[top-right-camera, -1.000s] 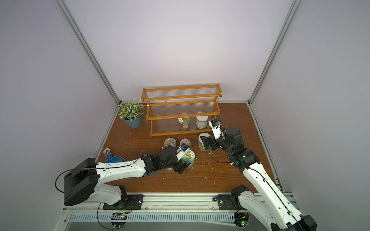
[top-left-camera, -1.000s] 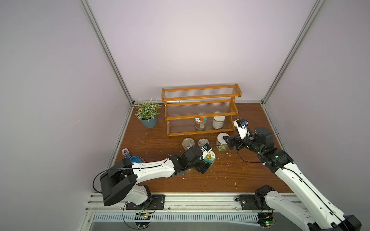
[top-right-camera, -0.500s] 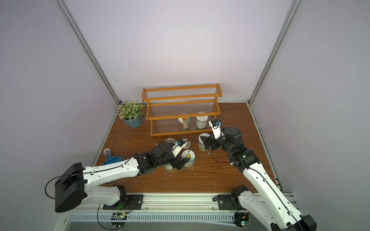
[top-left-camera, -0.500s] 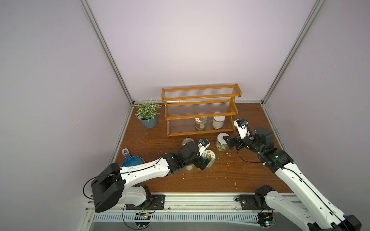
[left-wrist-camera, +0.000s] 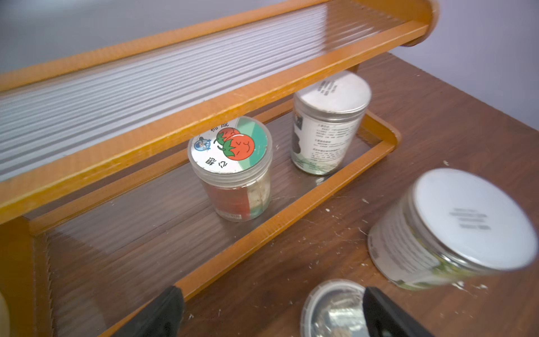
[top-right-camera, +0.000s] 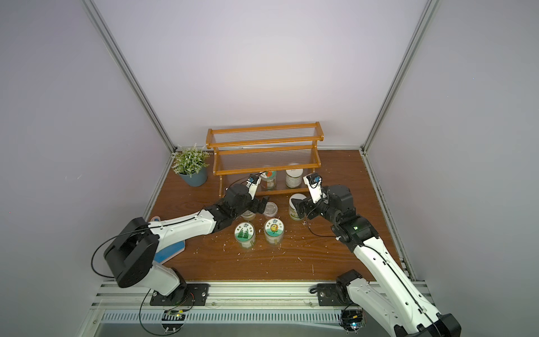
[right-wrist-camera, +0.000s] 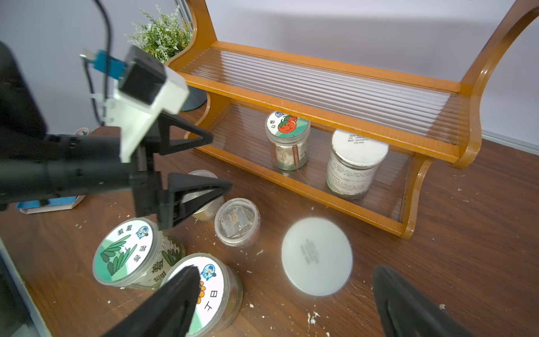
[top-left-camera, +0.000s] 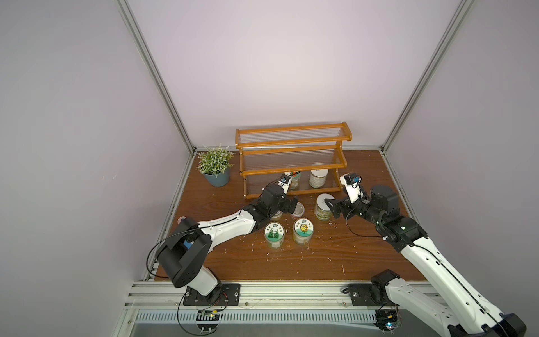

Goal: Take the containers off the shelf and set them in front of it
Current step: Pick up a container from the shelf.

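Orange-brown shelf (top-left-camera: 291, 170), 3 tiers: 2 containers on the bottom tier, a tomato-lidded jar (left-wrist-camera: 230, 146) and a white-lidded jar (left-wrist-camera: 332, 93); the upper 2 tiers are bare.
Table (top-left-camera: 364, 256), in front of the shelf: 5 containers, namely 1 large white-lidded jar (top-left-camera: 323, 208), 2 clear-lidded cups (right-wrist-camera: 236, 221) (right-wrist-camera: 204, 204), 1 leaf-label jar (top-left-camera: 274, 233) and 1 flower-label jar (top-left-camera: 303, 232).
Left hand (right-wrist-camera: 221, 162): 1, jaws apart, gripping nothing, above the cups.
Right hand (top-left-camera: 329, 208): 1, jaws apart, empty, at the large white-lidded jar.
Plant pot (top-left-camera: 217, 178): 1, left of the shelf.
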Robot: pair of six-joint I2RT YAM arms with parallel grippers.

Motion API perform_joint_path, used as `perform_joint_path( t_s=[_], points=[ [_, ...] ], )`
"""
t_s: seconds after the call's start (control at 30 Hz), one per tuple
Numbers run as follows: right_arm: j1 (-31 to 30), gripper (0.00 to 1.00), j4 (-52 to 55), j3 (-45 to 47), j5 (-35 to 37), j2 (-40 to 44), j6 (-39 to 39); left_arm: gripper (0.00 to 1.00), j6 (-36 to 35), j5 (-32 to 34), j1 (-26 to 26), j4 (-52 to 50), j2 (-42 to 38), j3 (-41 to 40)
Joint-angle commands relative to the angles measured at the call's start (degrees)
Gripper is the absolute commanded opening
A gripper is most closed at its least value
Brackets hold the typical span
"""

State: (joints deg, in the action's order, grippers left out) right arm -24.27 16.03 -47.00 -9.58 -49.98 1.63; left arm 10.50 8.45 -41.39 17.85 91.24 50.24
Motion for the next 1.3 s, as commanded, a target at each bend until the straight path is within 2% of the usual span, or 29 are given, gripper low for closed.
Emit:
perform_joint_path(
  t_s=[0.0, 0.2, 0.43, 0.63, 1.27],
  points=[
    [0.3, 0.99, -3.0, 0.1, -1.9, 0.2, 0.9, 0.99, 0.4, 1.6, 1.4, 6.2, 4.0, 3.4],
    [0.3, 0.99, -3.5, 0.4, -3.0, 0.0, 1.0, 0.99, 2.9, -1.7, 4.9, 10.5, 10.7, 7.0],
    [0.4, 0.99, -3.8, 0.5, -3.4, -0.3, 0.7, 0.99, 2.0, -5.3, 6.1, 12.0, 16.0, 10.6],
    [0.6, 0.99, -4.3, 0.8, -3.8, -0.9, 0.7, 0.99, 1.2, -8.5, 6.7, 13.7, 18.7, 11.6],
    [1.1, 0.99, -5.2, 1.1, -5.2, -2.2, 0.7, 0.99, -2.3, -13.3, 10.2, 14.4, 26.4, 19.2]
  ],
)
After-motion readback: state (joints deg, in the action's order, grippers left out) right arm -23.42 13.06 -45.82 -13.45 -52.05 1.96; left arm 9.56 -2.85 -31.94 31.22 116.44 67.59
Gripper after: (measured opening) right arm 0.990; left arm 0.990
